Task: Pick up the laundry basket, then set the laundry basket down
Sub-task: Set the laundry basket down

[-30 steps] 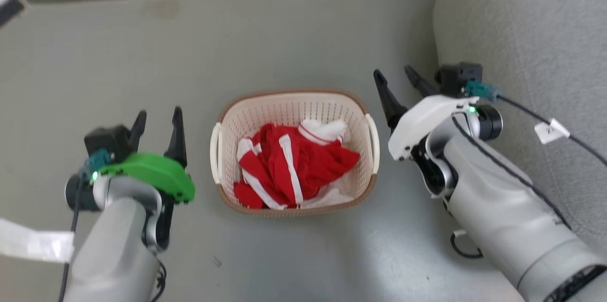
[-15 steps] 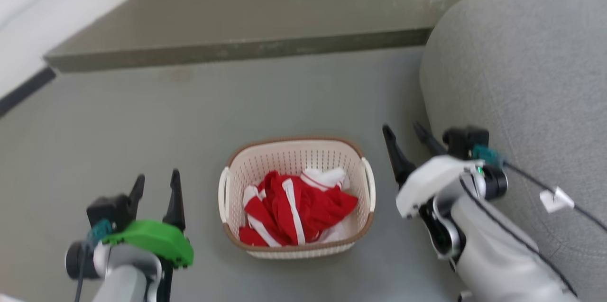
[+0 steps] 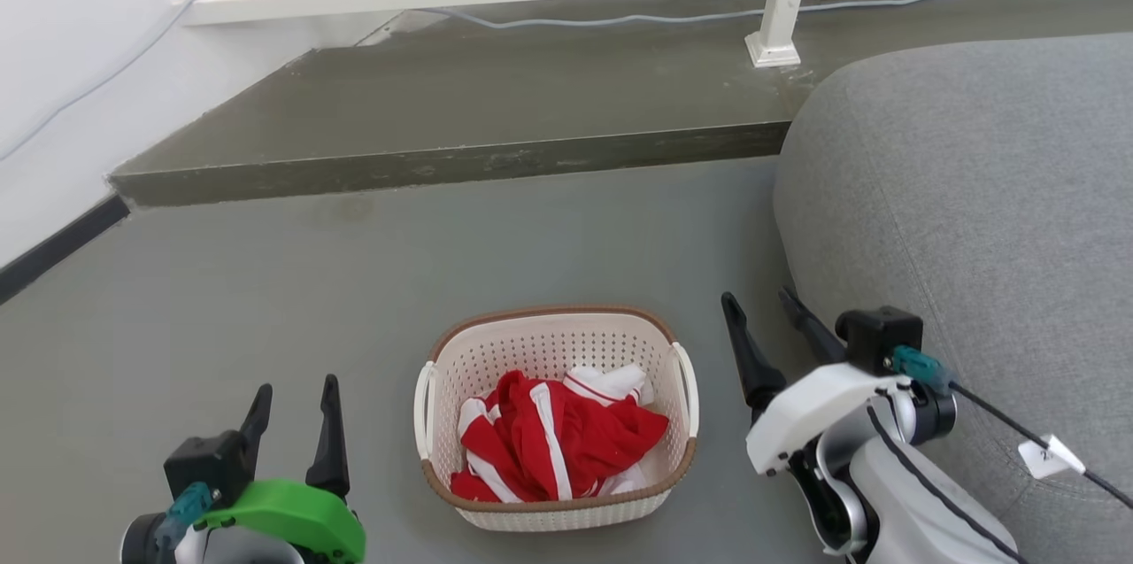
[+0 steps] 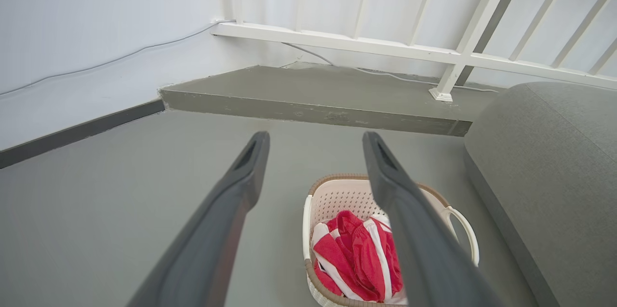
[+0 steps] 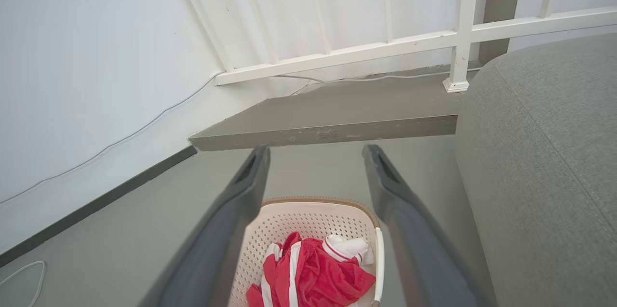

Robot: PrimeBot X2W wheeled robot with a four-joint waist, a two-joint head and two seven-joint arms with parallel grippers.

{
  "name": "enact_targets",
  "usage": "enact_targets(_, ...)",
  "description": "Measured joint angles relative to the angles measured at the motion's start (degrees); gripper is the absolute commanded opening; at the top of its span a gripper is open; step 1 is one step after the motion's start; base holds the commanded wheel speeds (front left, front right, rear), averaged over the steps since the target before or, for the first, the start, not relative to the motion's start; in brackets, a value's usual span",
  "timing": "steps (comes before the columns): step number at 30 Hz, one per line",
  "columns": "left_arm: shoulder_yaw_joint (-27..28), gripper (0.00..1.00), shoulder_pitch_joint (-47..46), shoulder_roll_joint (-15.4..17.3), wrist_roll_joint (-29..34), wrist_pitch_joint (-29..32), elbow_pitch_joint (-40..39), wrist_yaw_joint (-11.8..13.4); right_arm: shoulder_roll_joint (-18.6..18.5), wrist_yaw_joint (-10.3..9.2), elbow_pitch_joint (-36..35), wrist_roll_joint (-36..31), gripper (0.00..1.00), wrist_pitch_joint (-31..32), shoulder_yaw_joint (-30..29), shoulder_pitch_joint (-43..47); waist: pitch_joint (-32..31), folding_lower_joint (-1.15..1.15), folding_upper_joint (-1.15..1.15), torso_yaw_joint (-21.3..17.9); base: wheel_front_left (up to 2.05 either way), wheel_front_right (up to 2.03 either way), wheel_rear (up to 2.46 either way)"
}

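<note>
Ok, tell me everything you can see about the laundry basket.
The laundry basket is a small, cream-white, rounded-rectangular tub of what looks like plastic, its walls full of small holes, with a brown woven-look rim and a white loop handle on each short side. It stands upright on the grey floor, holding a crumpled red and white garment. The left tool and right tool sit open either side, touching nothing.

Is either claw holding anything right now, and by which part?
Nothing is held. The left claw and right claw are both open, flanking the small cream-white perforated plastic laundry basket, which sits on the grey floor.
</note>
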Motion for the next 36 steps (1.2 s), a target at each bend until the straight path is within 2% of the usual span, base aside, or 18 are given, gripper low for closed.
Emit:
enact_targets(19,2.1,1.00,7.3,-0.9,2.5,0.0,-6.7,0.4,0.1,-0.57,-7.0,-3.7,1.00,0.0,-4.1,8.9,-0.4,0.00,0.00,-0.2,0.00,0.00,0.00)
enact_targets(36,2.7,1.00,8.7,-1.1,3.9,0.0,-9.5,0.4,0.8,-0.93,-9.6,-6.2,1.00,0.0,-6.4,11.3,0.7,0.00,0.00,0.2,0.00,0.00,0.00)
